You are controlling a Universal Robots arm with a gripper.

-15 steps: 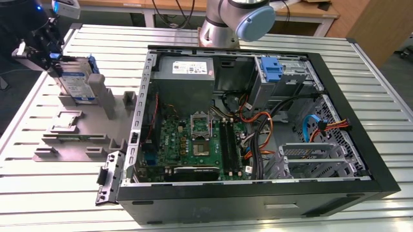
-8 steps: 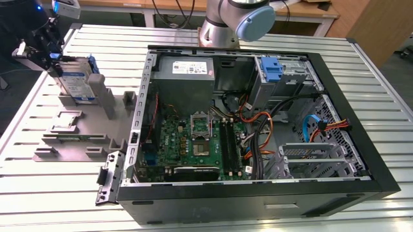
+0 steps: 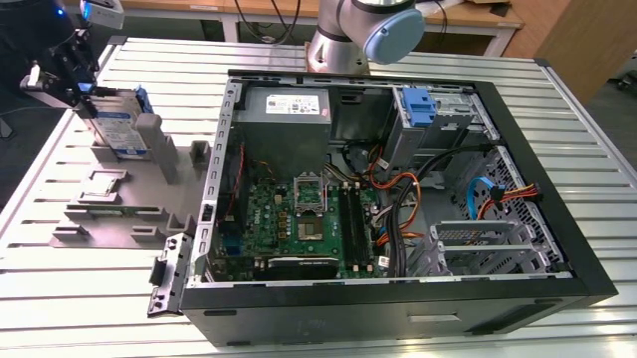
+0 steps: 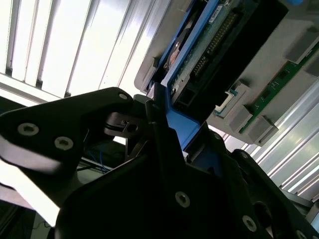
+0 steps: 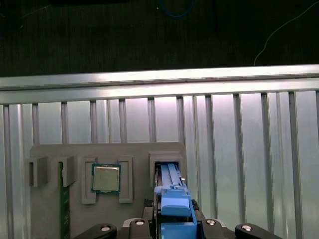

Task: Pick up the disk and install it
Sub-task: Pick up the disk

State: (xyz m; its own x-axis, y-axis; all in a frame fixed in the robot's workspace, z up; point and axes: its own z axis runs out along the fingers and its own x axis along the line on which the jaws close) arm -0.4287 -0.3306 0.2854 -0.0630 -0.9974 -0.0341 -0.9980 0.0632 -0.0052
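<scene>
Gripper (image 3: 82,95) is clamped on the disk (image 3: 121,128) by its blue rail, probably so it pulls straight out of the holder (image 3: 110,216) slot. Disk stands upright, off the case's (image 3: 398,302) side at the exterior view's left. Second wrist view shows fingers (image 4: 159,144) pinching the rail. First wrist view shows the slot, with a chip (image 5: 105,178) beside it.

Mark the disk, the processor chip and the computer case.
disk (image 3: 119,128): exterior view, on its printed label.
processor chip (image 5: 105,178): first wrist view, centre of its metal lid.
computer case (image 3: 562,224): exterior view, on its black rim.
</scene>
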